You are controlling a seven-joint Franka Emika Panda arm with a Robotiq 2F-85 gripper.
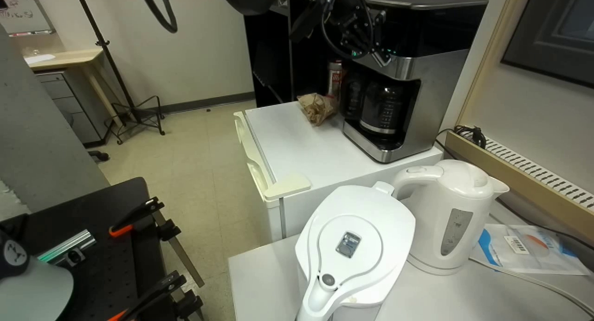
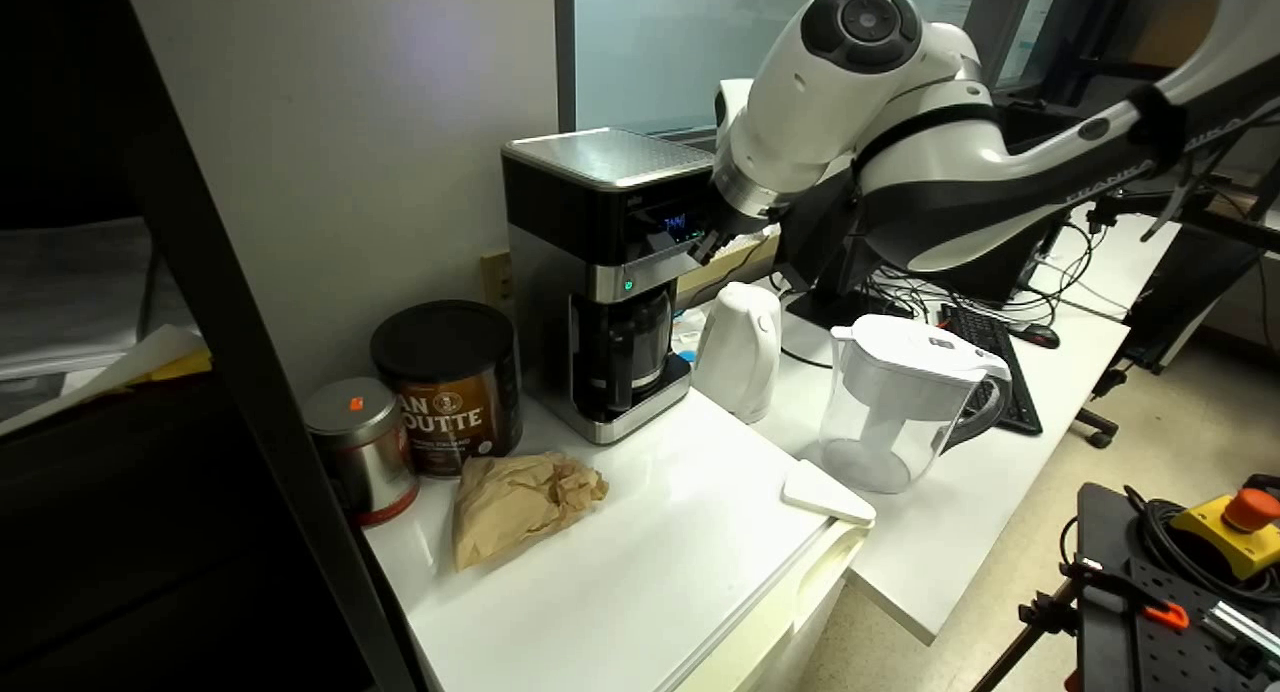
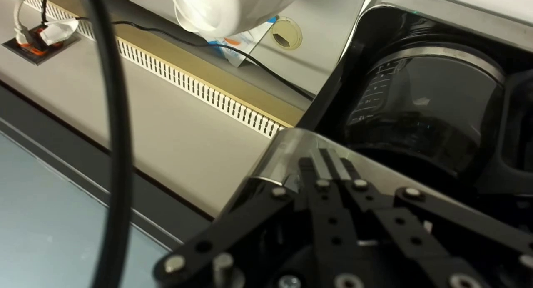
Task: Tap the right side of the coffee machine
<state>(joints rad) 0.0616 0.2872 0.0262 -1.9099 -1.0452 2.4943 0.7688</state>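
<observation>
Wrist view shows black metal gripper (image 3: pixel 330 164), jaws together and empty, at silver front panel (image 3: pixel 383 175) of boxy black coffee machine (image 3: pixel 418 113), contact unclear.

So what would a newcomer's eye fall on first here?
First, the jointed white robot arm, upper right in an exterior view, its black metal pincer by the front of the boxy black-and-silver coffee machine. Then the white-lidded plastic jug, beside the rounded white kettle.
</observation>
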